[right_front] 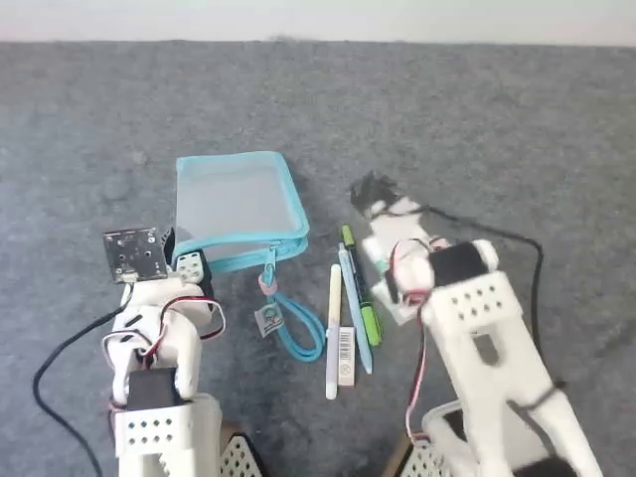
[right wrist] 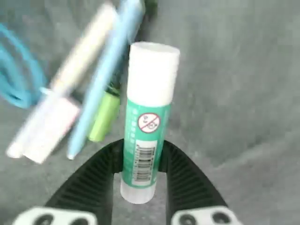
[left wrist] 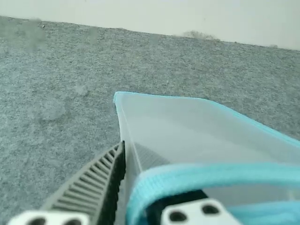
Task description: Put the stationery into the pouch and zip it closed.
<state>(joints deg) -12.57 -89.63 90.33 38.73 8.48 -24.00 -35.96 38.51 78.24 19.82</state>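
Observation:
The translucent pouch (right_front: pixel 237 204) with a teal zip edge lies flat at the middle left of the table. My left gripper (right_front: pixel 189 264) is at its near left corner, shut on the teal rim (left wrist: pixel 197 176), which runs between the jaws (left wrist: pixel 140 187). My right gripper (right wrist: pixel 143 173) is shut on a white-and-green glue stick (right wrist: pixel 147 117) and holds it just right of the pens (right_front: pixel 390 253). A white pen (right_front: pixel 335 318), a blue pen (right_front: pixel 354 313) and a green pen (right_front: pixel 364 298) lie side by side on the carpet between the arms.
The pouch's teal wrist strap (right_front: pixel 301 333) loops over the carpet from the zip pull (right_front: pixel 268 283), just left of the pens. A black cable (right_front: pixel 497 237) trails from the right arm. Grey carpet stretches open beyond the pouch up to the wall.

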